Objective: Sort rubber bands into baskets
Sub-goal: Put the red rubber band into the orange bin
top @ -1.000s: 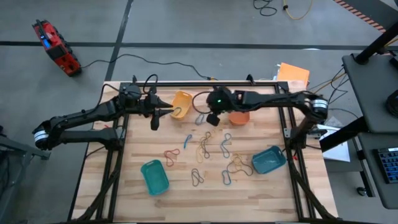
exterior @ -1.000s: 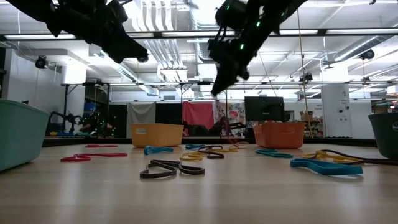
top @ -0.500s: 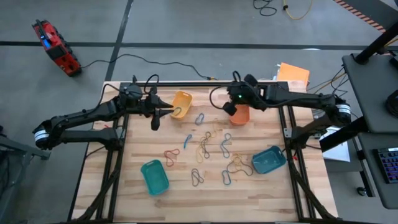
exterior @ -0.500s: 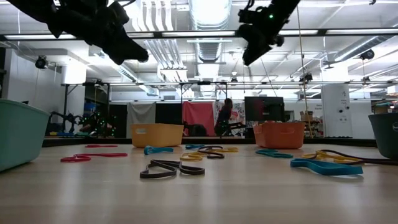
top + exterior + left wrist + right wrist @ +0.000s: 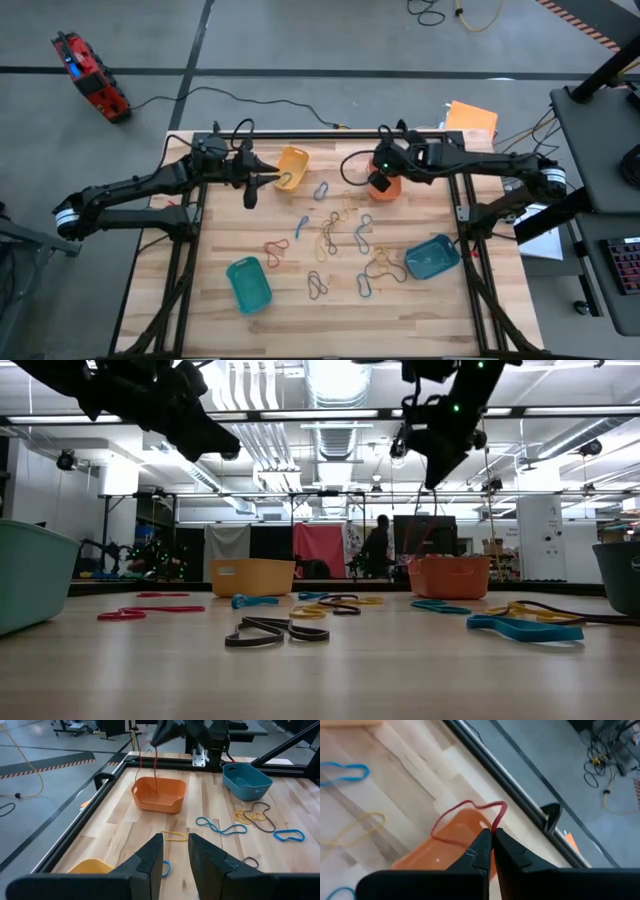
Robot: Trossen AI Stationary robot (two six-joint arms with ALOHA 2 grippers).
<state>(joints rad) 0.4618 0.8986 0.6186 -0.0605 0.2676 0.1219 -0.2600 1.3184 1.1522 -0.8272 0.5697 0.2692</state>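
Above the orange basket (image 5: 385,187), right gripper (image 5: 491,839) pinches a red band (image 5: 465,817), visible at wrist and low views; arrived from table centre. Left gripper (image 5: 174,851) part-open, empty.

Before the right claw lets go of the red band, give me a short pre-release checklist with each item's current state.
1. Right claw shut on red rubber band: ok.
2. Band hanging free of the other bands on the table: ok.
3. Right claw above orange basket: ok in the high view.
4. Band's lower end inside the basket: looks so in the left wrist view; exact depth cannot tell.
5. Left claw clear of the drop, beside yellow basket: ok.
6. Orange basket upright on the table: ok.
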